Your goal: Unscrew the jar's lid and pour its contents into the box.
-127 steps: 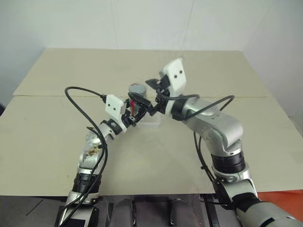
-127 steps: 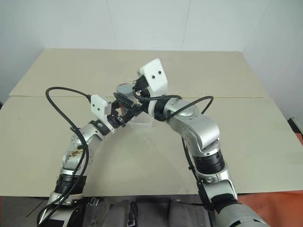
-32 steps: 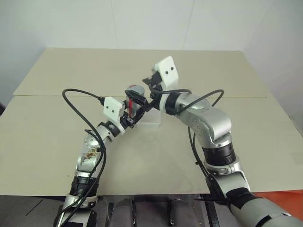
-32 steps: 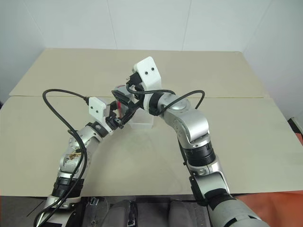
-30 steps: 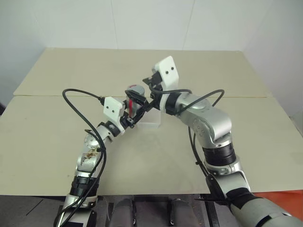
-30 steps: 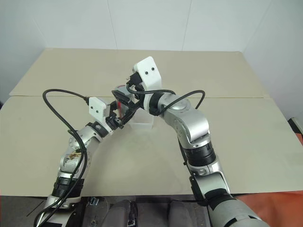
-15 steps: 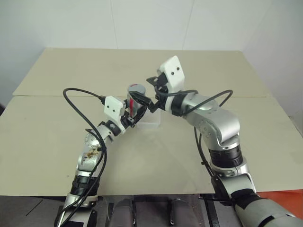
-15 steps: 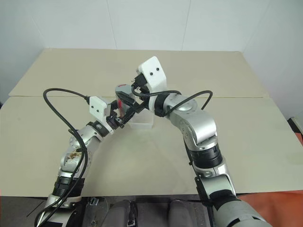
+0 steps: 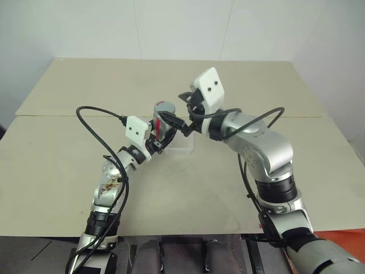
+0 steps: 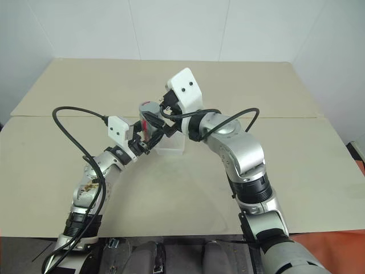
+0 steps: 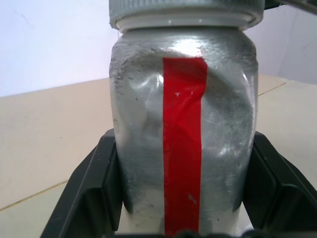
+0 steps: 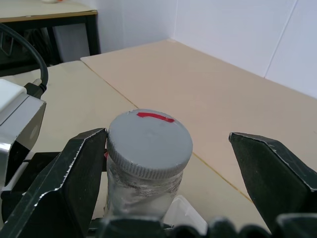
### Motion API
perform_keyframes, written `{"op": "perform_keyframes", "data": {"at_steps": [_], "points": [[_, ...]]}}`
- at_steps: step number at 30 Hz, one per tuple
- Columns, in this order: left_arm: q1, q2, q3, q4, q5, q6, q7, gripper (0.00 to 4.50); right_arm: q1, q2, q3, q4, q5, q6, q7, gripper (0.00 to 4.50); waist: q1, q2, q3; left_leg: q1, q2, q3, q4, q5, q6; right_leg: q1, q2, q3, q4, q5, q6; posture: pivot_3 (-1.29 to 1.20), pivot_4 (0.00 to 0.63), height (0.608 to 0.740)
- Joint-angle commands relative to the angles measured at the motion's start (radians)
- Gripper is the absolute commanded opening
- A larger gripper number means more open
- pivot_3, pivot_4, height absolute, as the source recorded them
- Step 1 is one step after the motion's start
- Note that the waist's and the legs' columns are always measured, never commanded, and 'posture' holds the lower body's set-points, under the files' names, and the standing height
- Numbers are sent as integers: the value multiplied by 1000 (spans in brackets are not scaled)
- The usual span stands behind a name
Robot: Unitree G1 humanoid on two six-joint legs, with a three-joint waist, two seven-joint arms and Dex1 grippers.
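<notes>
Right hand (image 12: 163, 168): spread wide around the lid (image 12: 150, 136), one finger touching its side.
Left hand (image 11: 181, 193): I clamp the jar (image 11: 183, 134) upright, above the desk (image 9: 228, 80), beside the box (image 9: 181, 149).
Next: the right hand draws back to the right, clear of the jar, lid still on.

Both arms are built of rounded silver-grey metallic segments joined by black ribbed collars. The left arm (image 9: 111, 182) is slimmer, with brownish scuffing on its forearm shell; the right arm (image 9: 262, 151) looks bulkier. Each wrist carries a flat white rectangular plate: the plate above the right gripper (image 9: 178, 121) bears two small dark dots. Black cables loop loosely from each wrist plate back along the arm. The fingers (image 12: 59, 183) are matte black, chunky, angular plastic.
</notes>
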Motion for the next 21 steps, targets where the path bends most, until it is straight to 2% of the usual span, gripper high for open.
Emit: {"op": "perform_keyframes", "data": {"at_steps": [1, 21], "points": [[-20, 3, 24, -41, -18, -21, 3, 2750, 9, -29, -32, -15, -26, -10, -15, 4459, 0, 0, 0, 0, 0, 0, 0, 0, 0, 0, 0, 0, 0, 0, 0, 0, 150, 740], [-27, 8, 19, -33, -23, -24, -10, 2750, 42, -77, -68, -56, -6, 13, -18, 4459, 0, 0, 0, 0, 0, 0, 0, 0, 0, 0, 0, 0, 0, 0, 0, 0, 150, 740]]}}
